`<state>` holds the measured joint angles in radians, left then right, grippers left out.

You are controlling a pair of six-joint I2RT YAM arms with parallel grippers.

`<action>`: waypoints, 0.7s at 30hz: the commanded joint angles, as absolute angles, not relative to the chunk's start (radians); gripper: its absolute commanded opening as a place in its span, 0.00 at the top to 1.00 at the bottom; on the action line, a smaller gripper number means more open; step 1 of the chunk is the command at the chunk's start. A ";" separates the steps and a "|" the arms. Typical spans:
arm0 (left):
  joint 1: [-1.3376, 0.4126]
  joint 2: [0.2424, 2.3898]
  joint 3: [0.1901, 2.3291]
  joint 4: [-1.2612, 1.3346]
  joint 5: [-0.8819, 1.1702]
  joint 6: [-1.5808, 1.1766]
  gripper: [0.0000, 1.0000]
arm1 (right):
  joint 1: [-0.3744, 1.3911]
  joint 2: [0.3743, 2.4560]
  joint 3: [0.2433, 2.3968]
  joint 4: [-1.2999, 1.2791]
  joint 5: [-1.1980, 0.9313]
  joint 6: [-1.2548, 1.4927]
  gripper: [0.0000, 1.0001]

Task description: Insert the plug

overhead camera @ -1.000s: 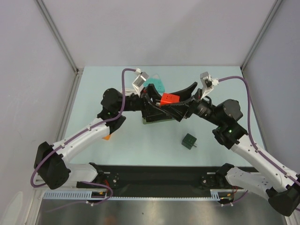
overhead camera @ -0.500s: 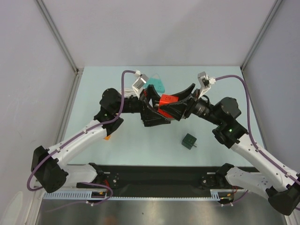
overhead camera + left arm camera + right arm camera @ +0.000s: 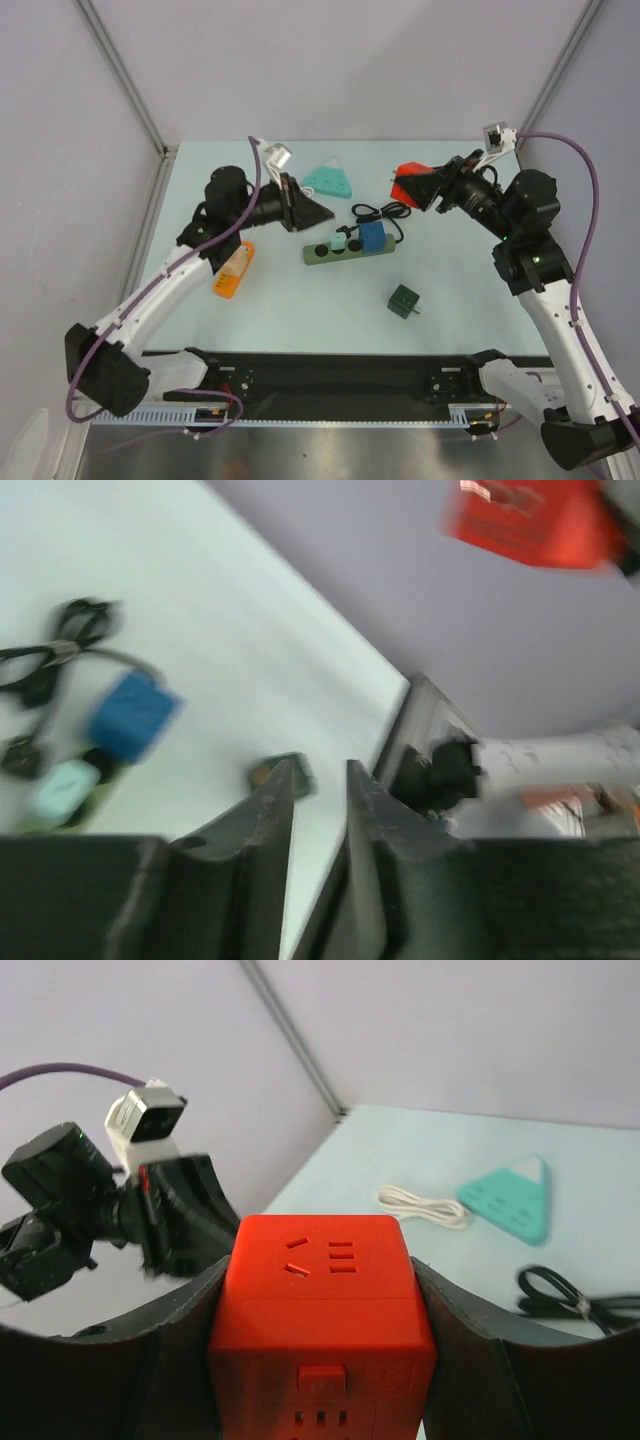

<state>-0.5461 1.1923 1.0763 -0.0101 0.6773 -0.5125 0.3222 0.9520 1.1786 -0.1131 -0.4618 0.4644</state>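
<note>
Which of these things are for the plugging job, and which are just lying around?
For the job:
- red cube, held in the right gripper
- power strip
- probably the black cable beside the strip

Lying about:
- teal triangle
- orange object
- white cord
- dark green cube, untouched
</note>
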 commanded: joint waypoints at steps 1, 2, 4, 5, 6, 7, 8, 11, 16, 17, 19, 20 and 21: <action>-0.361 1.317 1.081 0.023 0.684 -0.603 0.85 | 0.238 0.936 1.223 -0.262 -0.488 0.417 1.00; -0.345 1.356 1.106 0.008 0.643 -0.562 0.92 | 0.230 0.939 1.217 -0.270 -0.488 0.416 1.00; -0.325 1.498 1.239 -0.104 0.533 -0.440 1.00 | 0.225 0.954 1.204 -0.279 -0.462 0.416 1.00; -0.325 1.552 1.300 -0.205 0.494 -0.399 1.00 | 0.225 0.960 1.195 -0.275 -0.456 0.423 1.00; -0.325 1.607 1.421 -0.244 0.457 -0.367 1.00 | 0.224 0.969 1.172 -0.267 -0.454 0.429 1.00; -0.325 1.673 1.478 -0.279 0.421 -0.326 1.00 | 0.227 0.974 1.157 -0.238 -0.454 0.436 1.00; -0.325 1.781 1.538 -0.311 0.322 -0.313 1.00 | 0.226 0.986 1.144 -0.218 -0.459 0.445 1.00; -0.322 2.018 1.799 -0.466 0.081 -0.293 0.87 | 0.229 1.008 1.091 -0.135 -0.466 0.456 1.00; -0.304 2.311 2.195 -0.557 -0.035 -0.302 0.74 | 0.232 1.054 1.091 -0.106 -0.483 0.422 1.00; -0.301 2.348 2.236 -0.558 -0.035 -0.307 0.71 | 0.232 1.060 1.092 -0.100 -0.489 0.419 1.00; -0.296 2.446 2.337 -0.552 -0.037 -0.320 0.74 | 0.232 1.081 1.095 -0.084 -0.502 0.419 1.00; -0.295 2.469 2.359 -0.528 -0.047 -0.327 0.81 | 0.230 1.088 1.089 -0.069 -0.506 0.423 1.00; -0.291 2.509 2.367 -0.508 -0.052 -0.337 0.87 | 0.233 1.095 1.082 -0.031 -0.512 0.426 1.00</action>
<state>-0.3019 2.4527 2.2757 -0.4904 0.0246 -0.3359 0.2291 1.0946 1.0763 -0.1764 -0.4770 0.4320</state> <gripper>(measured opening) 0.175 0.653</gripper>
